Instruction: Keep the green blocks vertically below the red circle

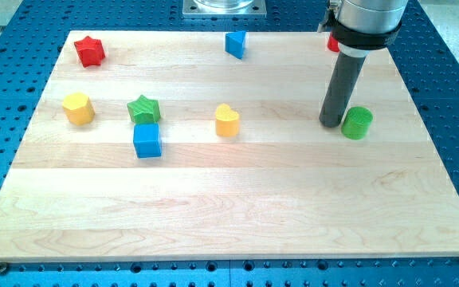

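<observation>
On the board's near side we see only bare wood, the pale board (237,215) ending just short of the view's bottom edge. On it, closest to us, sits the blue cube (147,140), touching or almost touching the green star (143,108) just above it. A yellow block (78,108) lies to the view's left of the star, and a yellow heart (227,120) lies well apart to its right, near the board's middle.

Our arm has no jaws to open or close and holds nothing; it ends in a dark rod. Our tip (330,124) rests on the board at the view's right, just left of the green cylinder (357,123), touching it or very nearly so; we cannot tell which. The red circle (333,43) is mostly hidden behind the rod's upper part, with only a sliver showing near the board's top edge, so the cylinder lies below it and slightly to the right. The green star lies far to the view's left of both.

Along the top edge we also see a red star (89,51) at the left corner and a blue block (235,43) near the middle. Around the board lies a blue perforated table (14,80), and a metal mount (225,8) shows at the view's top.
</observation>
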### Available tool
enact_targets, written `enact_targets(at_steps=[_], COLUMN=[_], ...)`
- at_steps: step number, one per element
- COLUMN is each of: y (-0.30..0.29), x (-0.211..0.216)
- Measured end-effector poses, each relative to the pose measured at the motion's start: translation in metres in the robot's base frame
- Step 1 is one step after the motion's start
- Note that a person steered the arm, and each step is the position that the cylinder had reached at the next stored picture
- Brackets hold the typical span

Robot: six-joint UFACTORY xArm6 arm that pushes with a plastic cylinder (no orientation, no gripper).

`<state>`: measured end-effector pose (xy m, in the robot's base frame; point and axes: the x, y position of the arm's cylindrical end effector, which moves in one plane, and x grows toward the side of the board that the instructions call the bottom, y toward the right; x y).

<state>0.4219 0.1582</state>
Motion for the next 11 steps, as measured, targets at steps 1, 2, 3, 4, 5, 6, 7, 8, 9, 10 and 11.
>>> enact_targets(at_steps=[1,2,3,4,5,6,7,8,9,10,11], y=[0.006,0.041,0.039,-0.003,-0.06,-0.107,-0.157,-0.21,-0.266,-0.3,-0.29], x=[0.002,0.003,0.002,-0.006,-0.029,-0.057,-0.073,-0.071,-0.069,-0.03,0.017])
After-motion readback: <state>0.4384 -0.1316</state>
